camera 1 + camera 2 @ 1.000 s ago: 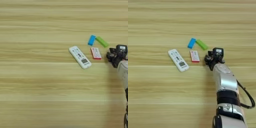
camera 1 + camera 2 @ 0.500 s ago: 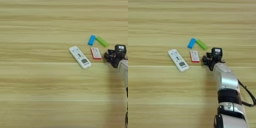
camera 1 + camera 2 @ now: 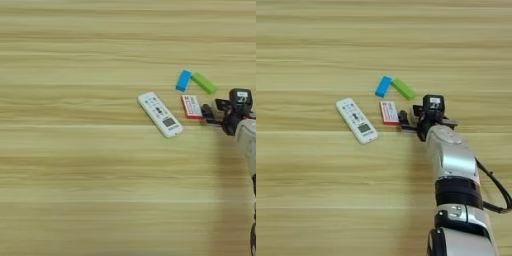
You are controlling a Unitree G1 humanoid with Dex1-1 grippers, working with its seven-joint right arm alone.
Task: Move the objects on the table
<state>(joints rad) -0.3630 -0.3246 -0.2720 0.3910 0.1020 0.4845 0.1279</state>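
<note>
Your gripper (image 3: 408, 117) sits low on the table (image 3: 316, 190), its fingers apparently spread and pinching nothing, just right of the red piece (image 3: 389, 112), likely lining up a grab, while the blue block (image 3: 383, 86) and green block (image 3: 404, 88) lie just behind and the remote (image 3: 357, 120) to its left.

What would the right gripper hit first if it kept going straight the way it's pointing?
Probably the red piece: the right gripper points toward picture left, just right of its lower end. The white remote lies further along. Height above the table is unclear.
</note>
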